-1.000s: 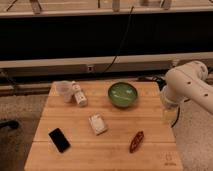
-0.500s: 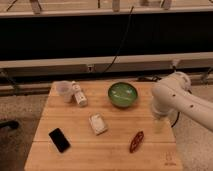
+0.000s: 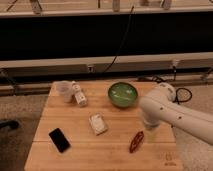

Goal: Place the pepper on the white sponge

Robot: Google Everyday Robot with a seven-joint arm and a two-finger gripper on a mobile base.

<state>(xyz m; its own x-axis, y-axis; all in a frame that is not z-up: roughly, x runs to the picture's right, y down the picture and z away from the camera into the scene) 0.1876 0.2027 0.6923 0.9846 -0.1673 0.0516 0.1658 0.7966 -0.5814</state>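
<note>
The pepper (image 3: 136,141), small and dark red, lies on the wooden table (image 3: 75,160) at the front right. The white sponge (image 3: 98,124) lies near the table's middle, to the left of the pepper. My white arm reaches in from the right. Its gripper (image 3: 149,125) hangs at the arm's end, just above and to the right of the pepper and apart from it. The arm's bulky body is above the gripper.
A green bowl (image 3: 123,94) stands at the back, just left of the arm. A clear cup (image 3: 64,91) and a white bottle (image 3: 80,95) are at the back left. A black phone (image 3: 59,140) lies at the front left. Cables lie on the floor behind.
My arm has swung left and down over the table's right side, bringing the gripper close to the pepper. The objects on the table have not moved.
</note>
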